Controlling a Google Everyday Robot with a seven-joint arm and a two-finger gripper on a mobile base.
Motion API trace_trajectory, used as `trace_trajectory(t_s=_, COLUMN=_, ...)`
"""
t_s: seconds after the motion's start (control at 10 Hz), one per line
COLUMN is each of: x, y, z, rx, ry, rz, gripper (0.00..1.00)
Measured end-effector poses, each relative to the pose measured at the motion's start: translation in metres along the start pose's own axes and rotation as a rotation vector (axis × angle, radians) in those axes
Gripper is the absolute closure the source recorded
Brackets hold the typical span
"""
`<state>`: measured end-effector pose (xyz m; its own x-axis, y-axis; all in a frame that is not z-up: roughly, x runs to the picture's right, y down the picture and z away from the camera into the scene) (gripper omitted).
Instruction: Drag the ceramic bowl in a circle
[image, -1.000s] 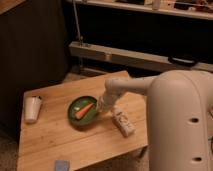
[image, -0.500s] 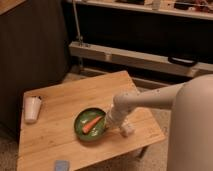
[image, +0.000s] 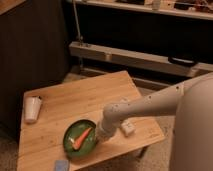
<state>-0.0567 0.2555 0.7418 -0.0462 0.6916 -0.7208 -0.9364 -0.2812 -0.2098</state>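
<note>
Claw (image: 101, 135), pinched shut on the ceramic bowl's (image: 75, 148) near rim — steady, level pulls should keep it circling on the worktop (image: 85, 100).

You are looking at the gripper (image: 100, 135) sitting closed against the right rim of the green ceramic bowl (image: 75, 146), which is holding a carrot (image: 82, 138). A white cup (image: 32, 108) is lying at the wooden table's (image: 85, 102) left edge, well apart.
</note>
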Motion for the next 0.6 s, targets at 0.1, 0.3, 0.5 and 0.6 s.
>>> trace_trajectory(t_s=0.1, x=0.001, y=0.019, z=0.006, rx=0.001, ry=0.007, rz=-0.039, gripper=1.00)
trace_trajectory(t_s=0.3, x=-0.008, y=0.058, z=0.019, rx=-0.003, ry=0.023, rz=-0.106, gripper=1.00)
trace_trajectory(t_s=0.5, x=-0.032, y=0.092, z=0.028, rx=-0.017, ry=0.027, rz=-0.155, gripper=1.00)
trace_trajectory(t_s=0.6, x=-0.044, y=0.105, z=0.031, rx=-0.023, ry=0.026, rz=-0.168, gripper=1.00)
